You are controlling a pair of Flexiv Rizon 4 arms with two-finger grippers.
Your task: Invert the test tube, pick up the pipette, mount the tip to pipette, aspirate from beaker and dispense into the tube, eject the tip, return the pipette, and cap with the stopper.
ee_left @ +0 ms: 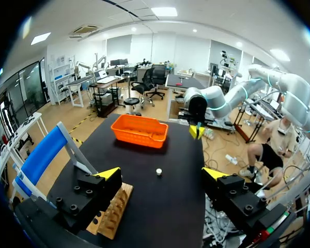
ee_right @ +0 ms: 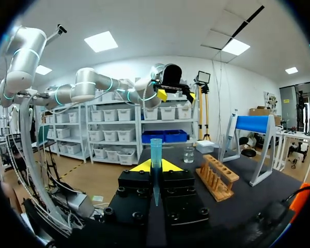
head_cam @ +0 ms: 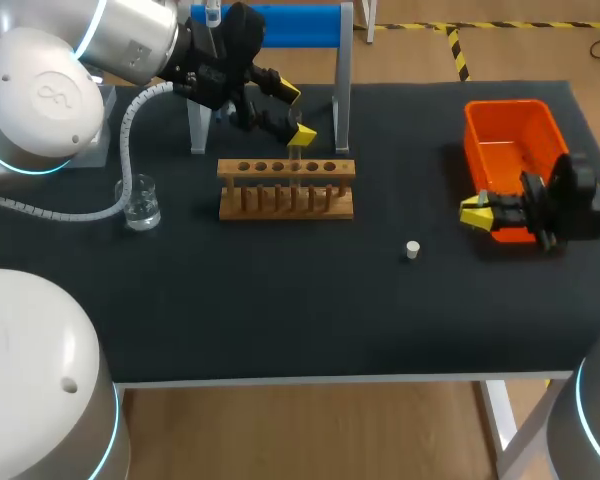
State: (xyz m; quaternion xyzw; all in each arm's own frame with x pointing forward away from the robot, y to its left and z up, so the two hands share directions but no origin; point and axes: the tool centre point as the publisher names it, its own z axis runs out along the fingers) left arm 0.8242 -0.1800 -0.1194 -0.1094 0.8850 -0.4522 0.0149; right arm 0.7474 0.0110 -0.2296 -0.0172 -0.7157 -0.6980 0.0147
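Your left gripper (head_cam: 296, 113) is hanging over the back of the wooden rack (head_cam: 286, 188) with its fingers spread wide and nothing between them. From the left wrist view you can see the rack under one finger and the floor and cables past the table's edge under the other. A clear test tube (head_cam: 294, 162) seems to be standing in one of the rack's middle holes, right below the lower yellow tip, but it's faint, so I can't say which way up it is.

Your right gripper (head_cam: 478, 212) is over on the right side of the table, just beside the near corner of the orange bin (head_cam: 510, 125). Its fingers are pinched tight on a blue pipette tip (ee_right: 155, 152). In the right wrist view the tip sticks up between the two yellow tips, wide end out and pointed end back toward the wrist.

The little white stopper (head_cam: 412, 249) sits alone on the table between the rack and the right gripper, apart from both. The beaker (head_cam: 141, 205) with clear liquid is to the left of the rack, beside the left arm's hose. The pipette (head_cam: 213, 14) hangs on the blue-barred stand (head_cam: 310, 25) behind the rack, mostly hidden by the left arm.
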